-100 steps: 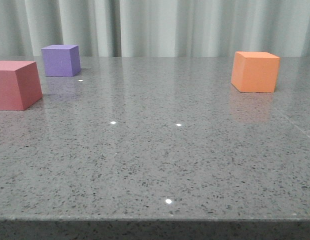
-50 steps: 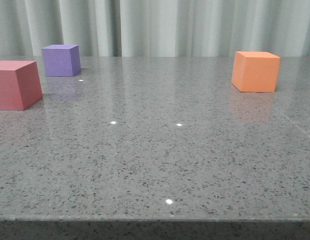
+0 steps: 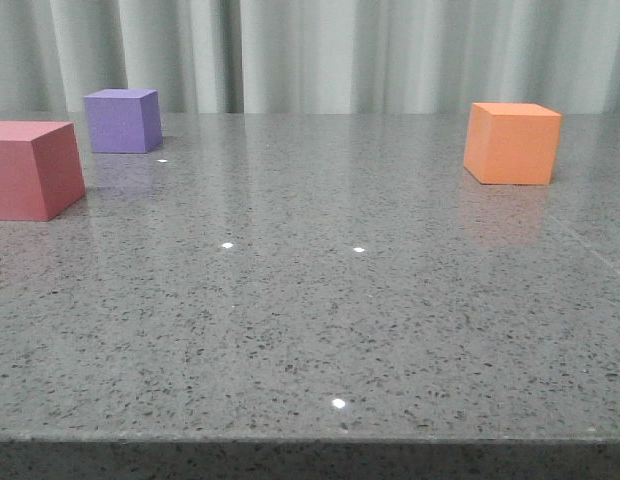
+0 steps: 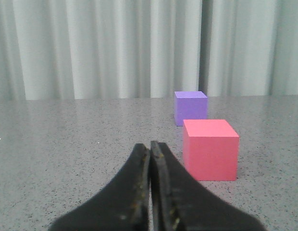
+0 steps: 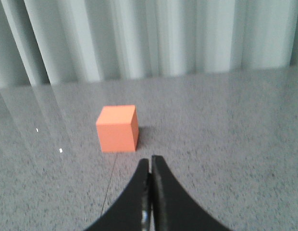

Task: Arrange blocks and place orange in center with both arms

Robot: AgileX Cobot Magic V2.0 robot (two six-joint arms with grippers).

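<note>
Front view: pinkish-red cube point(image 3: 32, 168) and purple cube point(image 3: 122, 120) at left, orange cube point(image 3: 512, 143) far right, middle bare. Left wrist view: left gripper point(image 4: 151, 159) clenched, empty, near pinkish-red cube. Right wrist view: right gripper point(image 5: 150, 171) clenched, empty, short of orange cube; best opened wide before approach.

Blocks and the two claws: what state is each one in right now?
Red block: flat on the table, far left, untouched.
Purple block: flat on the table behind the red one, apart from it, untouched.
Orange block: flat on the table at the right, not in the center yet, untouched.
Left gripper: shut, empty, short of the red block.
Right gripper: shut, empty, short of the orange block.
</note>
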